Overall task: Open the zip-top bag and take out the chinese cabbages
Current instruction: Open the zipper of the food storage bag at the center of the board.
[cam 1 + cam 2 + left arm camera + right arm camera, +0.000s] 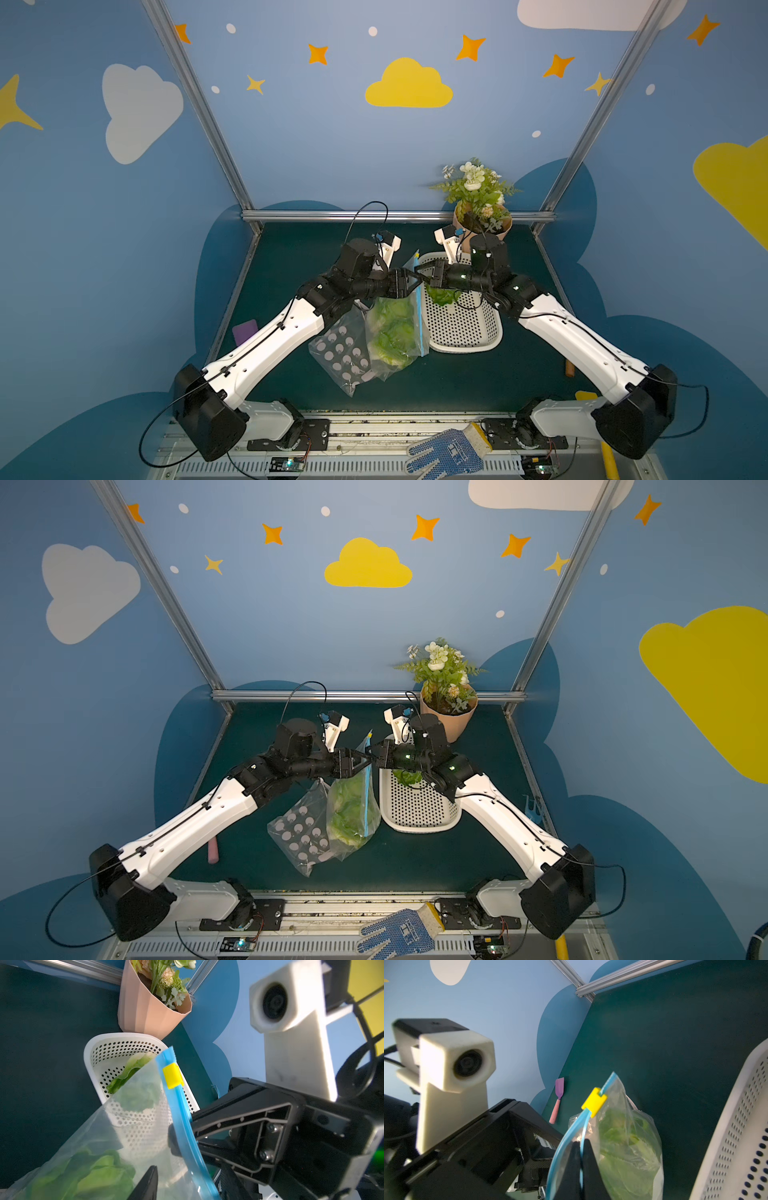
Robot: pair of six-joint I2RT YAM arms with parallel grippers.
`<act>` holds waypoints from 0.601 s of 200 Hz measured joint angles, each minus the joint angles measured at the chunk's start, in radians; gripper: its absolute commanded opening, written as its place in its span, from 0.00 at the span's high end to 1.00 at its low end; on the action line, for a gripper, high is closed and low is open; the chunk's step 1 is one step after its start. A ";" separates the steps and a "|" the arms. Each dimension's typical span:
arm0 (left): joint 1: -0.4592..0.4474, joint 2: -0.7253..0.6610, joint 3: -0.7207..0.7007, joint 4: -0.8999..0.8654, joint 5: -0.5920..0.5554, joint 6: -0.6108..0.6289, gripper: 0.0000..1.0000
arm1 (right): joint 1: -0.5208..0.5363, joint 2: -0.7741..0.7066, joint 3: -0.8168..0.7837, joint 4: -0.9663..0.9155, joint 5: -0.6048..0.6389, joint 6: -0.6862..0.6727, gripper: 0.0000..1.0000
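Green and crinkled, two chinese cabbages [386, 328] [351, 808] lie inside the clear zip-top bag [405, 353] [370, 812] at the middle of the table, while a third [441, 296] [128, 1072] sits at the far end of the white perforated basket [465, 347] [419, 827] just right of the bag. The bag's near end rests on the dark green mat [457, 382], and its mouth edge is held up above it. Along that edge runs a blue zip strip [182, 1115] [560, 1147] with a yellow slider [172, 1076] [594, 1102] at the far end. On the near side of the slider the strip splits into two lips.

From the right, the right gripper [424, 277] [580, 1147] has its fingers pressed together on one lip of the strip. Facing it from the left, the left gripper [417, 285] has its jaws spread, with the bag's edge passing between them; whether they touch the film cannot be made out.

Just left of the cabbage bag, and touching it, lies a second clear bag [340, 353] [299, 833] of small white round pieces. At the far right stands a potted plant [482, 199] with white flowers, just beyond the basket. A purple spatula with a pink handle [558, 1097] lies at the left edge of the mat. At the near edge, a blue-dotted glove [446, 453] lies on the rail between the arm bases.
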State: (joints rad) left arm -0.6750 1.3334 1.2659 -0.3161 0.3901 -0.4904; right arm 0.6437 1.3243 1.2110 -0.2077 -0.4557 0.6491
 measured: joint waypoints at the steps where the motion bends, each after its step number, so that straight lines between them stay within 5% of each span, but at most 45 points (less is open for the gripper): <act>1: 0.000 0.000 0.000 0.000 -0.001 0.000 0.52 | 0.001 0.000 0.000 0.000 0.001 -0.001 1.00; 120: 0.008 -0.022 -0.002 -0.060 -0.095 0.004 0.78 | 0.022 0.001 0.001 -0.014 0.012 -0.032 1.00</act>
State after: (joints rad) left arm -0.6674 1.3113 1.2640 -0.3756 0.2955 -0.4862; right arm 0.6655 1.3254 1.2118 -0.2222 -0.4438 0.6174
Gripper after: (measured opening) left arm 0.250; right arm 0.047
